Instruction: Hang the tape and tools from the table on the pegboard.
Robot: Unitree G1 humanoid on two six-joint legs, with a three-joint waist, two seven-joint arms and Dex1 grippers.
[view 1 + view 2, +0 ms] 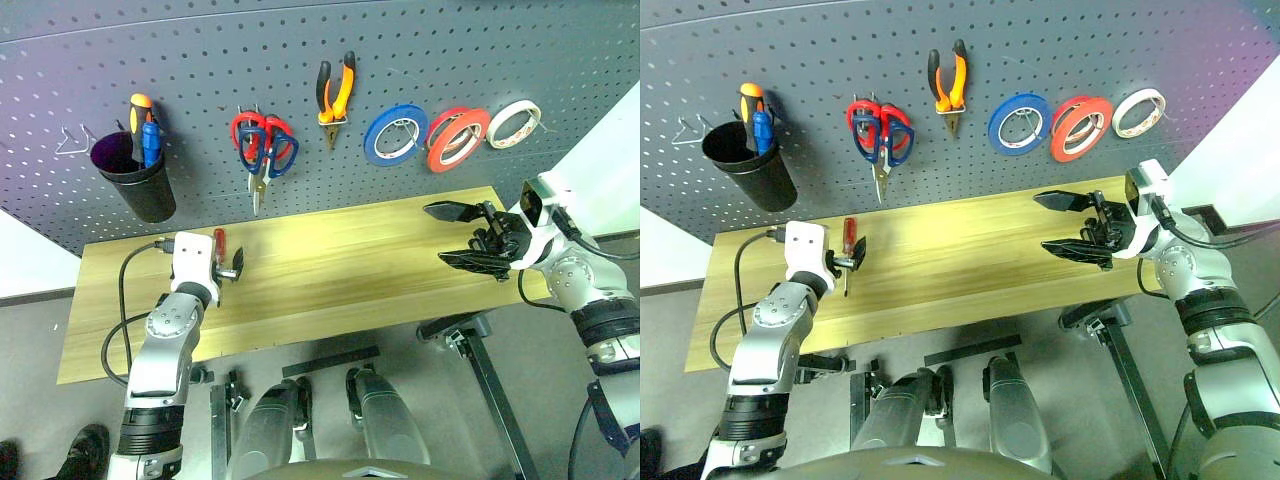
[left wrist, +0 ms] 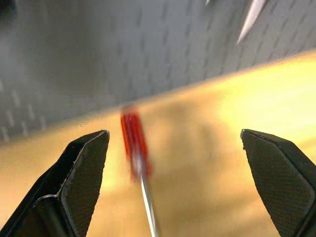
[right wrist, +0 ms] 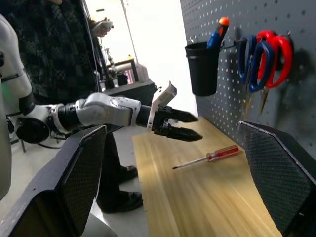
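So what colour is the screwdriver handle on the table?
Red; the screwdriver shows best in the right wrist view.

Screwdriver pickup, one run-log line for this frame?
left gripper: open, over screwdriver | screwdriver: flat on table | right gripper: open, empty | pliers, tape: on pegboard

**Hidden, cropped or blurred**

In the left wrist view, red-handled screwdriver [image 2: 134, 143] smeared by blur, shaft cut off at the lower edge; pegboard [image 2: 123, 54] holes reduced to faint streaks; a pale blade tip [image 2: 251, 19] cropped by the top edge, its tool not identifiable. In the eye views, screwdriver [image 1: 848, 240] partly covered by the left gripper [image 1: 852, 257]; touching or apart not discernible. Dark blue-handled scissors [image 1: 272, 150] overlapping the red-handled scissors [image 1: 248, 135], hooks behind them concealed. Contents of the black cup [image 1: 140, 180] mostly hidden below its rim. Person [image 3: 49, 44] in the right wrist view cut off at the top edge.
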